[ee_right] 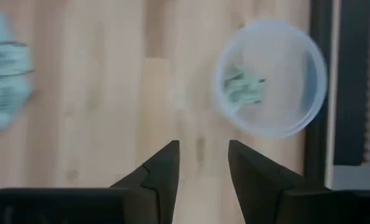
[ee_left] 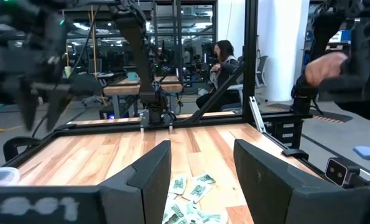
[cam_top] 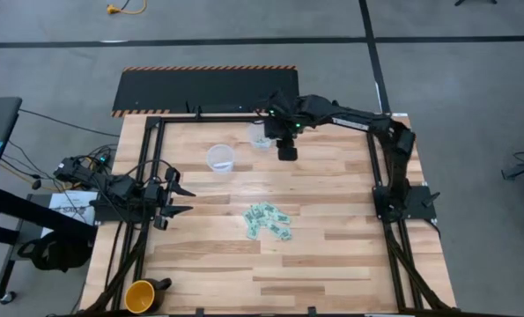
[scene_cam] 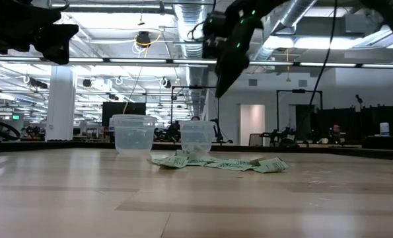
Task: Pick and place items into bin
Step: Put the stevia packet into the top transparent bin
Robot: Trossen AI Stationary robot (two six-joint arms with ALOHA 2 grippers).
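A loose pile of mint-green and white wrapped items lies flat on the table's middle, also seen in the low view and the left wrist view. Two clear round bins stand toward the far side, one left of the other. The right wrist view shows an item lying inside a bin. My right gripper hangs open and empty above the table just right of the farther bin, pointing down. My left gripper waits open at the table's left side, aimed at the pile.
A yellow cup lies at the near left corner. A black panel with a striped edge borders the far side. Black frame rails run along both table sides. A person sits in the room beyond.
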